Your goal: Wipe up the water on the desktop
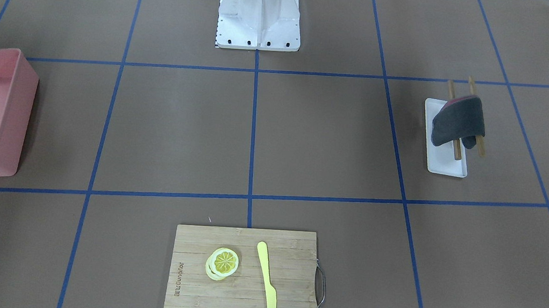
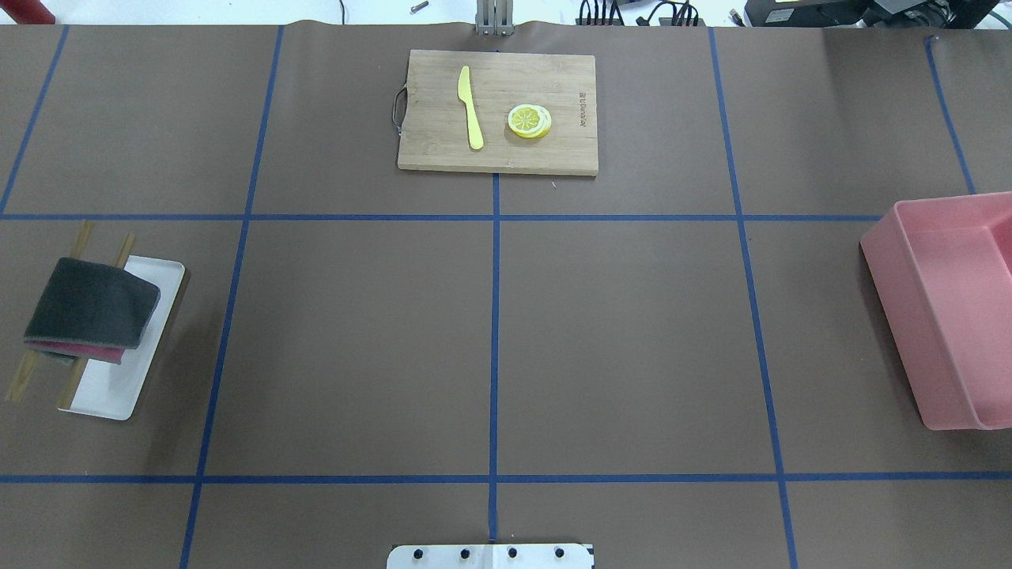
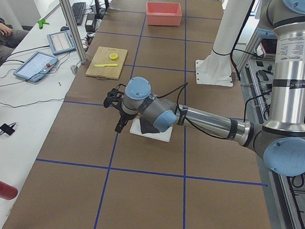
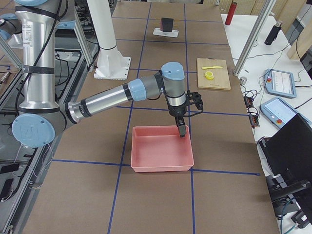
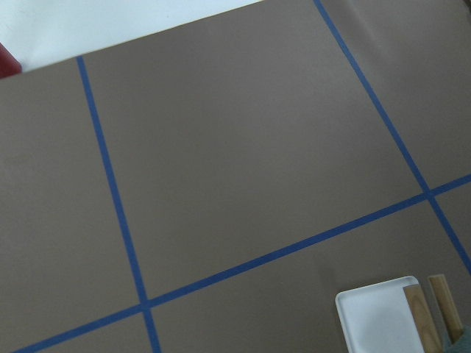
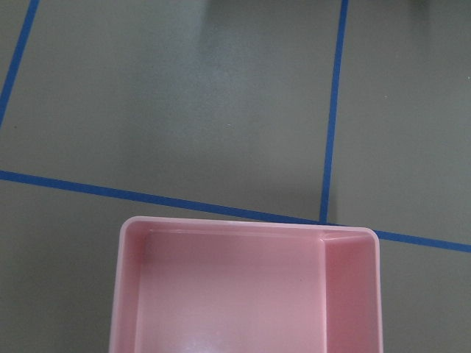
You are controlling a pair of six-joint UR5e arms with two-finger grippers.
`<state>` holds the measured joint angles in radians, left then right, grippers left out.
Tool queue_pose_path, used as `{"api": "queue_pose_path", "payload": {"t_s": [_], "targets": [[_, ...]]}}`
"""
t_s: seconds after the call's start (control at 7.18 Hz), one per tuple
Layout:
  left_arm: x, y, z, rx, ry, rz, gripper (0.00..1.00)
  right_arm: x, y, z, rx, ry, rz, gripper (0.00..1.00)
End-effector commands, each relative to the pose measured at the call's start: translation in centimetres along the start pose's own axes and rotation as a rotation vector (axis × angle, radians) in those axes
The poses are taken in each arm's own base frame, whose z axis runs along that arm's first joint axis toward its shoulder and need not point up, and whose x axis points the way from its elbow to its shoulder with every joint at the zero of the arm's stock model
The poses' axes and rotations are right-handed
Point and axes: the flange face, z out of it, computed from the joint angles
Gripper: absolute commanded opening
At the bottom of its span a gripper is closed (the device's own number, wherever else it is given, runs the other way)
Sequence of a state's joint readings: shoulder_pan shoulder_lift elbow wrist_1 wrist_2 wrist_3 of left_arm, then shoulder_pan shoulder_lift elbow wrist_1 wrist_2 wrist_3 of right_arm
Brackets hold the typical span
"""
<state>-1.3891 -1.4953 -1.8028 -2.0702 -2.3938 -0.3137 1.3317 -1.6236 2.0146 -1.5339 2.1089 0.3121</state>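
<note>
The desktop (image 2: 356, 340) is matte brown with blue tape lines, and I can make out no water on it in any view. A dark grey cloth (image 2: 91, 304) with a pink underside hangs over two wooden sticks above a white tray (image 2: 111, 395) at the robot's left end. In the exterior left view my left gripper (image 3: 121, 127) hangs close by that tray. My right gripper (image 4: 182, 131) points down over the far rim of a pink bin (image 4: 161, 151). Both grippers show only in the side views, so I cannot tell whether they are open or shut.
A bamboo cutting board (image 2: 498, 111) with a yellow knife (image 2: 470, 107) and lemon slices (image 2: 530, 121) lies at the far middle edge. The pink bin (image 2: 949, 316) stands at the robot's right end. The white robot base (image 1: 259, 15) sits at the near middle edge. Tablets (image 3: 38, 64) and a person's arm lie beyond the edge.
</note>
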Motion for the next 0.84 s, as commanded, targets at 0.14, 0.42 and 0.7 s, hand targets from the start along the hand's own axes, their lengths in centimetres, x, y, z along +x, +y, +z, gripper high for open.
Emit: {"api": "queue_pose_path", "payload": {"t_s": [0.14, 0.42, 0.7], "targets": [[6.0, 2.7, 6.1, -0.081, 0.098, -0.077, 0.99, -0.4, 0.0, 0.1, 0.007, -0.009, 0.005, 1.0], [7.2, 4.9, 8.0, -0.091, 0.146, -0.05, 0.99, -0.4, -0.1, 0.2, 0.007, -0.008, 0.005, 1.0], [7.8, 5.9, 9.6, -0.099, 0.177, -0.008, 0.79, -0.5, -0.3, 0.2, 0.008, -0.01, 0.004, 1.0]]}}
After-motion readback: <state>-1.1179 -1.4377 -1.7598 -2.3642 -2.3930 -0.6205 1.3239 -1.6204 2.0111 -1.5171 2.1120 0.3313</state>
